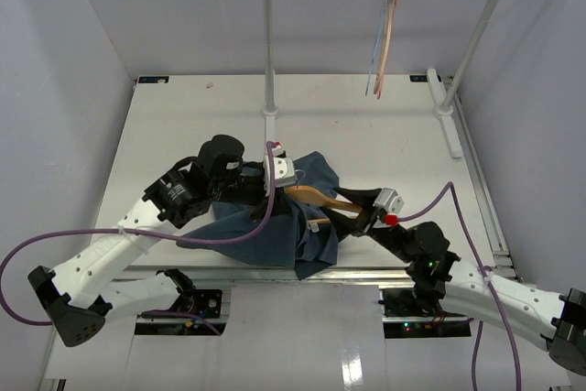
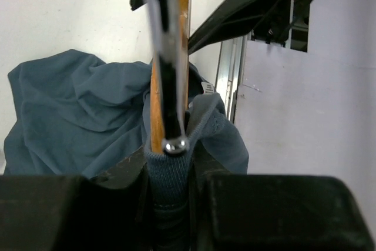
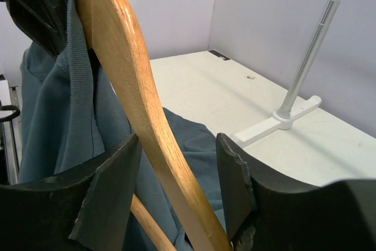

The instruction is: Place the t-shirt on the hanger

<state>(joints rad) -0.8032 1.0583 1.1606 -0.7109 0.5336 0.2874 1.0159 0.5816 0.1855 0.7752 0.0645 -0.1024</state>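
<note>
In the left wrist view, the ribbed collar of the t-shirt (image 2: 70,116) is being pinched by the left gripper (image 2: 167,171) at bottom centre, beside the hanger (image 2: 155,104); this grip is being hidden from above. In the right wrist view, the hanger is being straddled by the spread fingers of the right gripper (image 3: 178,145), while in the top view both are being shown mid-frame, held up above the table (image 1: 183,125).

- No legible text, brand, number or sign in any view.
- Small white label (image 2: 207,88) on the dark teal-blue cotton t-shirt (image 2: 64,110): print too small to read.
</note>
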